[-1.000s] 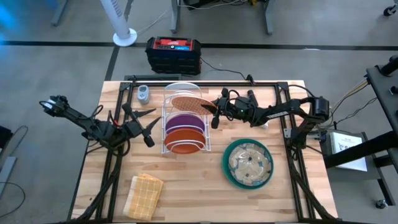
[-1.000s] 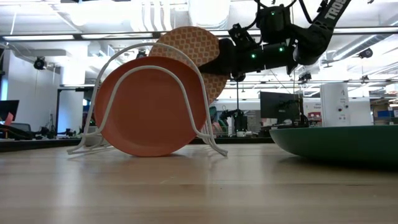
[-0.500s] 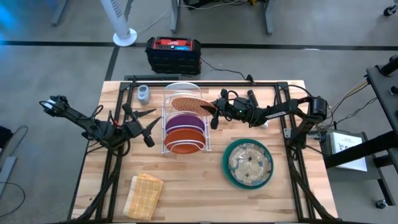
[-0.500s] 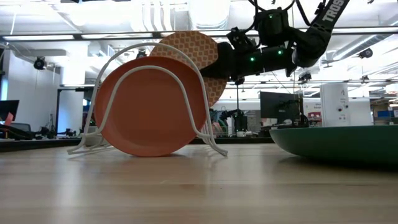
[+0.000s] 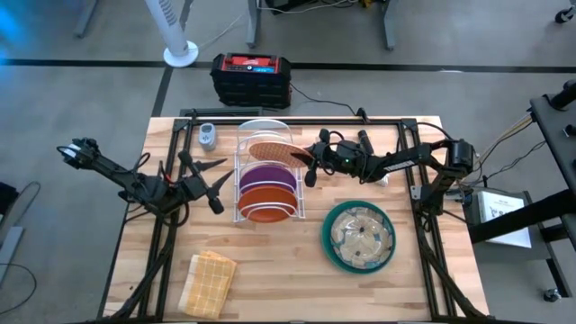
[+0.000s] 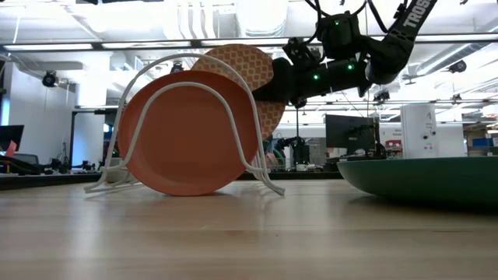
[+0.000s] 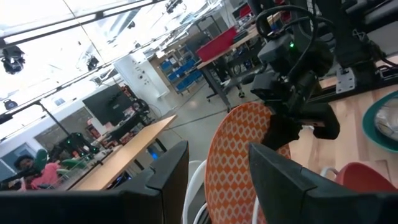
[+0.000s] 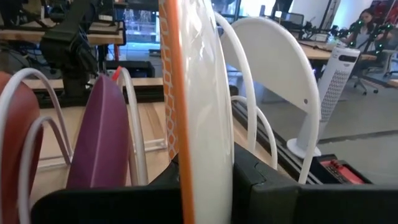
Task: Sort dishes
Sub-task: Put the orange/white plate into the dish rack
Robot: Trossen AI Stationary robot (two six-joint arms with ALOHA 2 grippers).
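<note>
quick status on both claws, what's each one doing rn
Left claw: open, empty, beside the white rack.
Right claw: closed on the orange-patterned plate, over the rack.

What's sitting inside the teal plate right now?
A clear glass plate lies inside the teal plate, seen from above. In the low view the teal rim hides it, so whether anything lies under the glass cannot be seen.

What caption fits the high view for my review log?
Right gripper holds the orange-patterned plate over the white wire rack; left gripper waits beside it.
</note>
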